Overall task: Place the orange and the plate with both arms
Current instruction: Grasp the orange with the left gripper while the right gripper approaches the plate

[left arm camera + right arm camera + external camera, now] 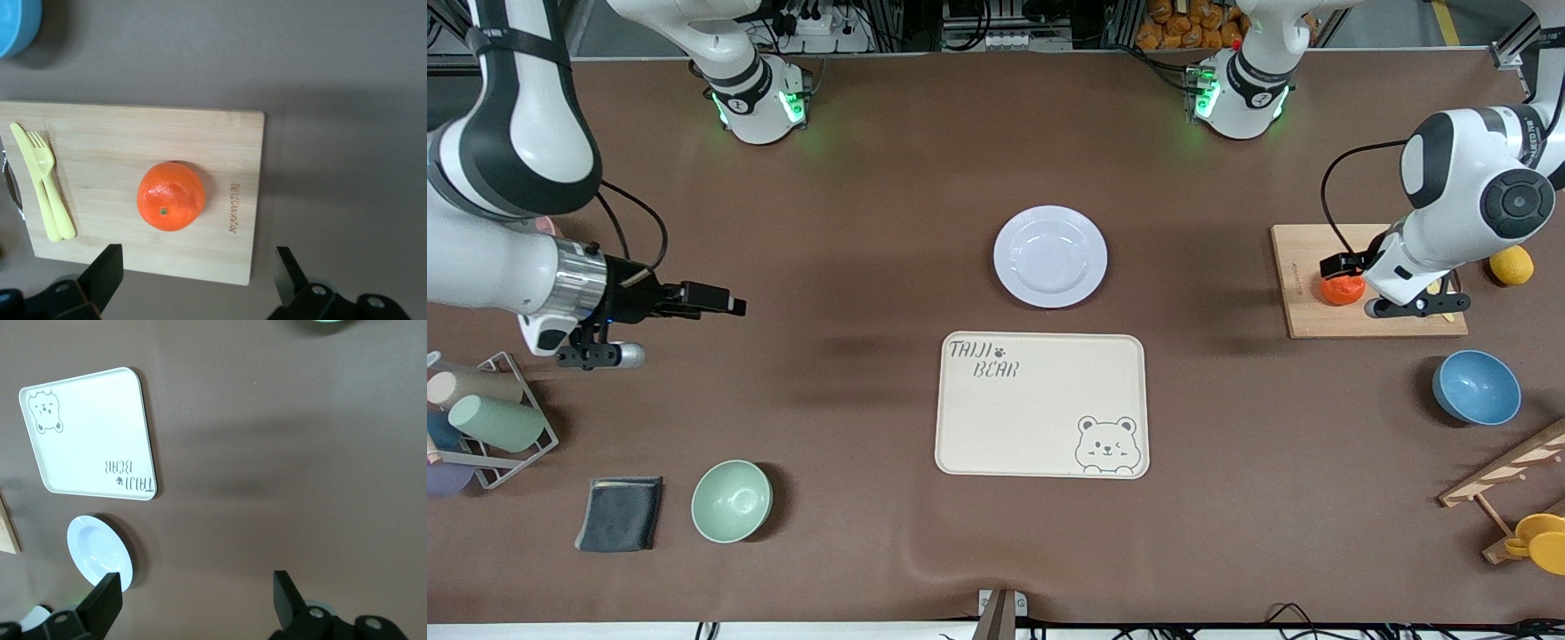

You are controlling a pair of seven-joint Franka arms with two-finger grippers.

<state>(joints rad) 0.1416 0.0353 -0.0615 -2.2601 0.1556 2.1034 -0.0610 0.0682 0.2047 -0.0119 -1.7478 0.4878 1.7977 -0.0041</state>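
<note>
The orange (pixel 1343 289) lies on a wooden cutting board (pixel 1369 307) toward the left arm's end of the table. My left gripper (pixel 1350 272) hangs over the board well above the orange, open and empty. In the left wrist view the orange (pixel 171 196) sits ahead of the gripper (pixel 197 273), outside its spread fingers. The pale plate (pixel 1050 256) lies at the table's middle, farther from the front camera than the cream tray (pixel 1041 404). My right gripper (pixel 720 300) is open and empty over bare table toward the right arm's end. The right wrist view shows it (pixel 193 597), with the plate (pixel 99 551).
A yellow plastic fork and knife (pixel 47 180) lie on the board. A lemon (pixel 1511 265) and a blue bowl (pixel 1476 387) are near it. A mint-green bowl (pixel 731 500), a dark cloth (pixel 619 513) and a cup rack (pixel 489 418) are at the right arm's end.
</note>
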